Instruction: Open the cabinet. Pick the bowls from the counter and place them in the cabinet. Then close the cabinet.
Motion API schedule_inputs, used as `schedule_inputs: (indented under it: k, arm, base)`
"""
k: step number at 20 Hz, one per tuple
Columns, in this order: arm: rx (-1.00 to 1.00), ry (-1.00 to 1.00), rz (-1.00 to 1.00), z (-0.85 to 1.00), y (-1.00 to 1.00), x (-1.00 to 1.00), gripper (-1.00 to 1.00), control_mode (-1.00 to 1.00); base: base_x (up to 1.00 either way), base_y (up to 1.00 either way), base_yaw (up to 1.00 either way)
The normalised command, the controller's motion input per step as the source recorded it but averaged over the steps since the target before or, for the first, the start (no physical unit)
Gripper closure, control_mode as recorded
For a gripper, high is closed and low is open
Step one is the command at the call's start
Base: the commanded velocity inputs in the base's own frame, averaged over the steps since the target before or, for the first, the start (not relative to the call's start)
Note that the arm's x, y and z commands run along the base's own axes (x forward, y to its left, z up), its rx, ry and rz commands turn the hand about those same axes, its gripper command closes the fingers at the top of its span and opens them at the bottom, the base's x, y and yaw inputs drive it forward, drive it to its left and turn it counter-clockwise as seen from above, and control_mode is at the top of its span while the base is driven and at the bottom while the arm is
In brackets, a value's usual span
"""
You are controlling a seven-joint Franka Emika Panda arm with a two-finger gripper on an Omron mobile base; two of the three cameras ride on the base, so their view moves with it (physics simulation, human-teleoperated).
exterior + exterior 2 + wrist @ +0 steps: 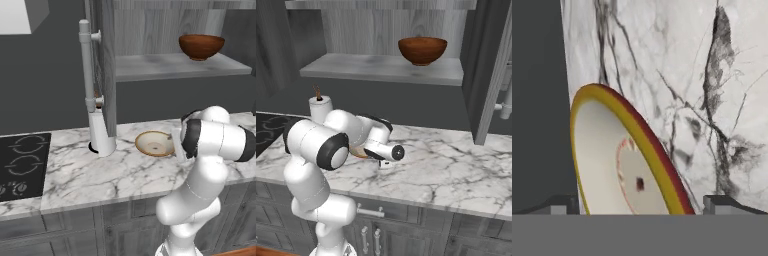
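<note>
Claw (640, 202) wide open astride cream bowl (619, 165)

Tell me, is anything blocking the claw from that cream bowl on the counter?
Nothing visible does. The gripper hangs open right over the cream bowl on the counter, a finger on each side of it. Above, the cabinet stands open, with the brown bowl on its shelf.

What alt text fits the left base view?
A cream bowl sits on the white marble counter beside the white robot arm, while a reddish-brown bowl already rests on the shelf of the open cabinet. A black cooktop lies at the left.
</note>
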Motion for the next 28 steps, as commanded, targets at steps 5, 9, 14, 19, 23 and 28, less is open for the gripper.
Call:
schedule_inputs:
  k: [5, 9, 14, 19, 23, 28]
  arm:
    - [0.00, 0.00, 0.07, -0.38, 0.00, 0.15, -1.00, -1.00]
    - [0.00, 0.00, 0.06, -0.42, 0.00, 0.11, -1.00, -1.00]
    - [0.00, 0.00, 0.07, -0.42, 0.00, 0.04, 1.00, -1.00]
    - [0.00, 0.00, 0.07, -0.35, 0.00, 0.00, 1.00, -1.00]
    - [0.00, 0.00, 0.06, -0.29, 0.00, 0.00, 1.00, -1.00]
    - [0.00, -0.02, 0.03, 0.12, -0.08, -0.26, 1.00, -1.00]
  base:
    - [0.00, 0.00, 0.00]
    - [0.00, 0.00, 0.00]
    - [0.00, 0.00, 0.00]
    - [0.00, 0.00, 0.00]
    - [0.00, 0.00, 0.00]
    - [0.00, 0.00, 0.00]
